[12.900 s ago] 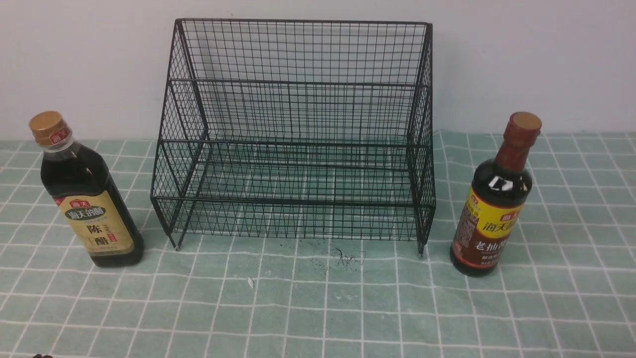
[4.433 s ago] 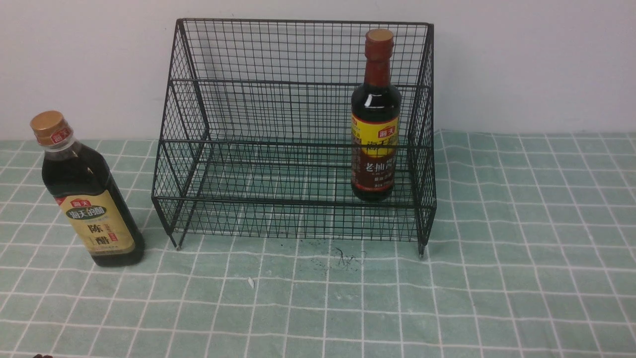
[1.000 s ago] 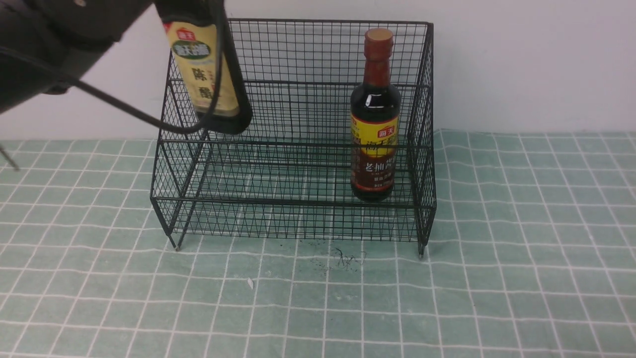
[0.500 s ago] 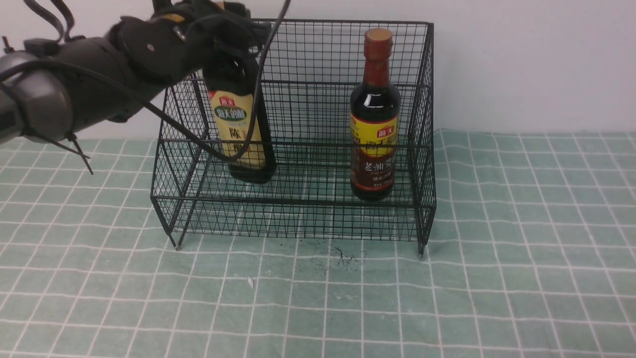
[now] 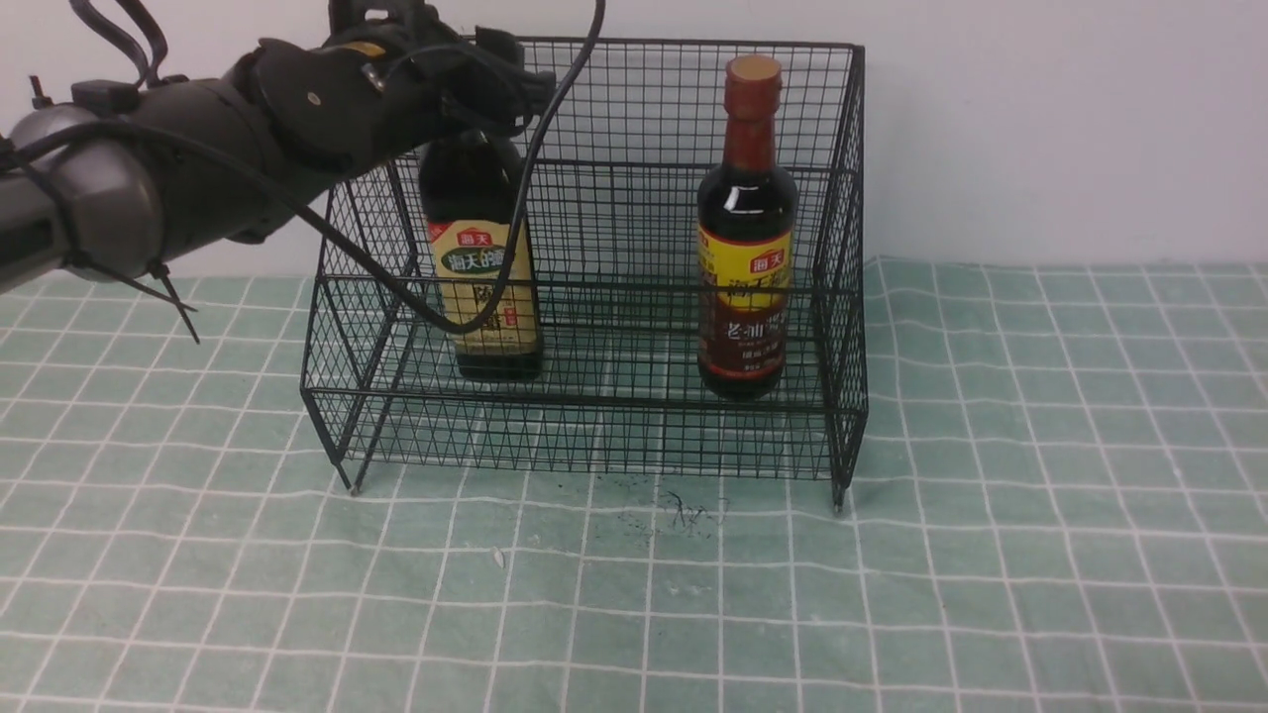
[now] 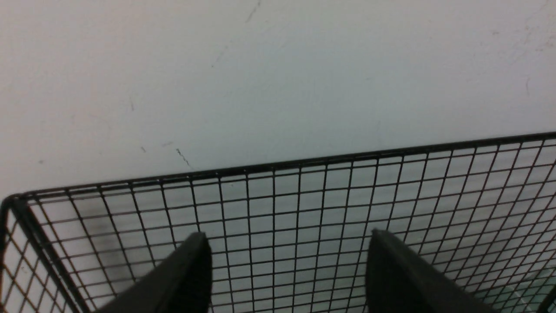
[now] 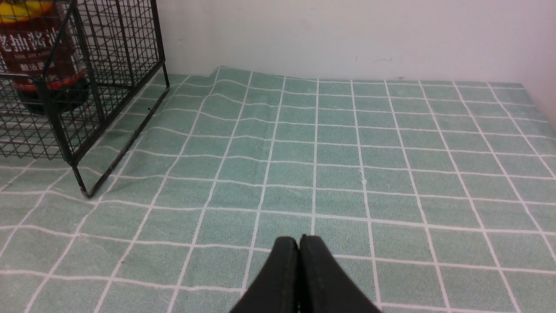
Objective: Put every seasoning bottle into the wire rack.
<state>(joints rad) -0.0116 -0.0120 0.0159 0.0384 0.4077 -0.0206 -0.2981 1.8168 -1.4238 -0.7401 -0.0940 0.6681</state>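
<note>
Left hand (image 5: 487, 99) now spread just over the top of the tan-label bottle (image 5: 485, 297); wrist view shows nothing between its fingers (image 6: 191, 274). Bottle stands upright on the lower tier of the wire rack (image 5: 644, 44), left part. Earlier it was gripped, higher and leaning. Red-neck bottle (image 5: 745, 287) unchanged, same tier, right part. Right hand (image 7: 299, 248) pressed together over the worktop (image 7: 391, 174). Both bottles in; task looks done.
</note>
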